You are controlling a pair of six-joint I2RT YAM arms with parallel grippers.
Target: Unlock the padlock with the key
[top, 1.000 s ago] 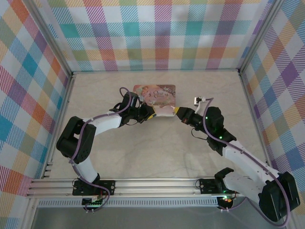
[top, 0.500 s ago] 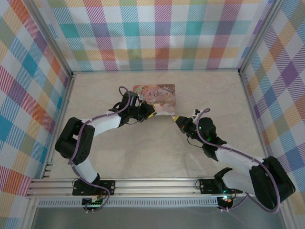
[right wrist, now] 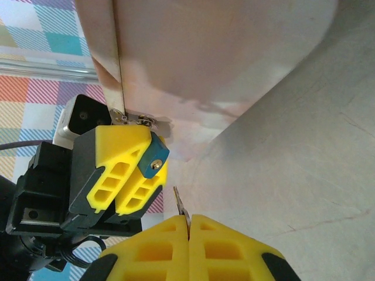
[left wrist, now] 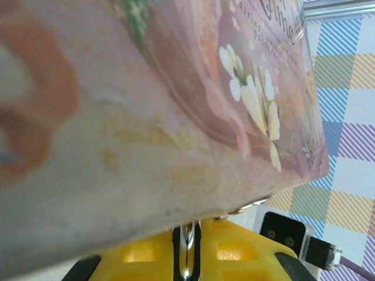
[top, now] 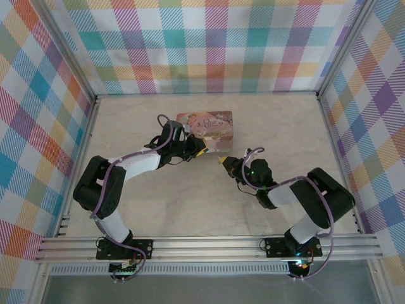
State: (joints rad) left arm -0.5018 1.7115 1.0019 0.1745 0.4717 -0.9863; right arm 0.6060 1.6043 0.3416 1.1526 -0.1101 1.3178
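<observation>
Table [top: 158,202] with pink box [top: 205,123] lying flat at mid-far, lid down, contents hidden. Left gripper [top: 200,152] at the box's near edge, jaws narrow and clamped on the padlock [right wrist: 153,161], which hangs at the box's clasp. The left wrist view shows a thin metal shackle rising between the yellow fingers toward the box edge. Right gripper [top: 222,161] sits just right and slightly near of the left one, jaws pressed together on the key [right wrist: 181,208], whose thin blade sticks out past the fingertips. Key relation: the padlock lies left and a little far of the key tip, near it but apart, no contact yet. The padlock's blue end with a brass dot (likely the keyhole, too small to be sure) faces the right gripper. The blade's long axis points roughly far-left, close to the padlock's line but offset to one side of the dot. Judgement: the right arm does the insertion while the left only steadies. The next move needs a small sideways correction, then a straight push along the blade.
</observation>
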